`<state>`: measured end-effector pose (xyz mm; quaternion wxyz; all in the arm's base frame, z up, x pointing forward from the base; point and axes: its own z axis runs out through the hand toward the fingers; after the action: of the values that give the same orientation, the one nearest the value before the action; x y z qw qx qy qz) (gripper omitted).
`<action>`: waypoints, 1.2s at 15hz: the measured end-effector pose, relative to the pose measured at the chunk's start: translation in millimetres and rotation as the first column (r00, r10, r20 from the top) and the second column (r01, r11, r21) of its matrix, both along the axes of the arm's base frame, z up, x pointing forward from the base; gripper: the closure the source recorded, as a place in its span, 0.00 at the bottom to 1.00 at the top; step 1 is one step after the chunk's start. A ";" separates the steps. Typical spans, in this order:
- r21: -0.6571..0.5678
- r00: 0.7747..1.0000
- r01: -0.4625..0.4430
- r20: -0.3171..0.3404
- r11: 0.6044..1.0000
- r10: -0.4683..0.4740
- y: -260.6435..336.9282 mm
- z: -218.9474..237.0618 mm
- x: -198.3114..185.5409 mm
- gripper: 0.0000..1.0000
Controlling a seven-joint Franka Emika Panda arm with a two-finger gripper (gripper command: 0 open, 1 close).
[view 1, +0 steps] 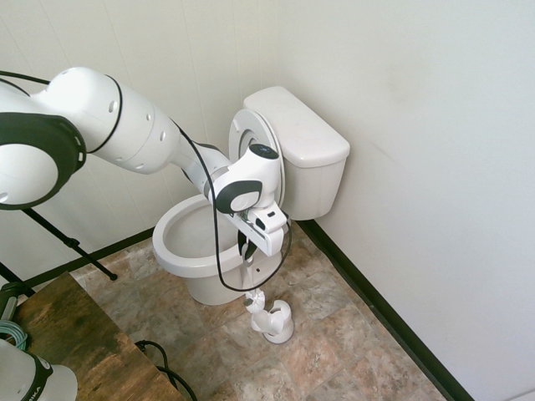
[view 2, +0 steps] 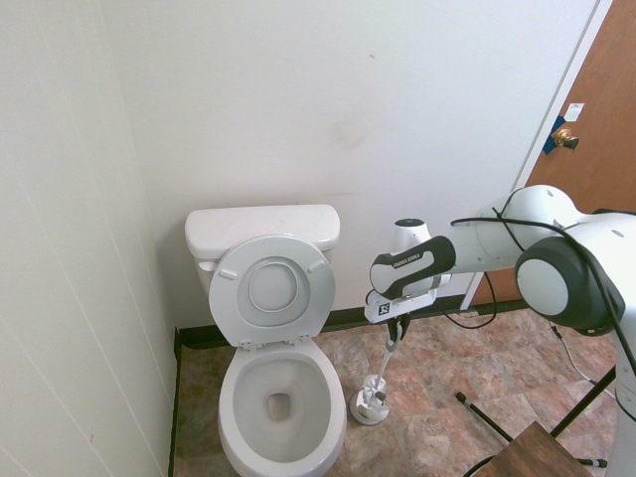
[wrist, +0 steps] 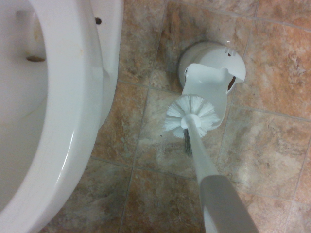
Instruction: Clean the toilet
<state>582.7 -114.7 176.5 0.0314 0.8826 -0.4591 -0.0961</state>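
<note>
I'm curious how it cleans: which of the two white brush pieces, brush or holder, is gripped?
The brush, its handle in the gripper; the holder stands on the floor.

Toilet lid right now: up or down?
Up: the round lid leans back against the tank, and the open bowl shows in front.

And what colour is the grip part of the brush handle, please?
Grey grip, on a white brush; the wrist view shows it best.

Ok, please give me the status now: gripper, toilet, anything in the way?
Gripper shut on brush, bristles down by its holder. Toilet open, lid raised. Nothing seen blocking the bowl.
</note>
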 end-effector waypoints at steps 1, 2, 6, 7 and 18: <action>-0.001 1.000 0.012 -0.009 1.000 -0.012 -4.8 -11.2 3.7 1.00; -0.003 1.000 0.021 -0.016 1.000 -0.021 -9.6 -21.2 7.7 1.00; 0.013 0.997 0.055 -0.048 0.998 -0.054 -17.6 -51.6 28.7 1.00; 0.017 0.997 0.064 -0.050 0.998 -0.063 -20.6 -55.4 35.1 1.00; 0.020 0.992 0.129 0.007 0.991 -0.129 -67.6 -32.0 45.1 1.00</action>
<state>627.9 -182.3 144.5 0.0145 0.8518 -0.5144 -0.0986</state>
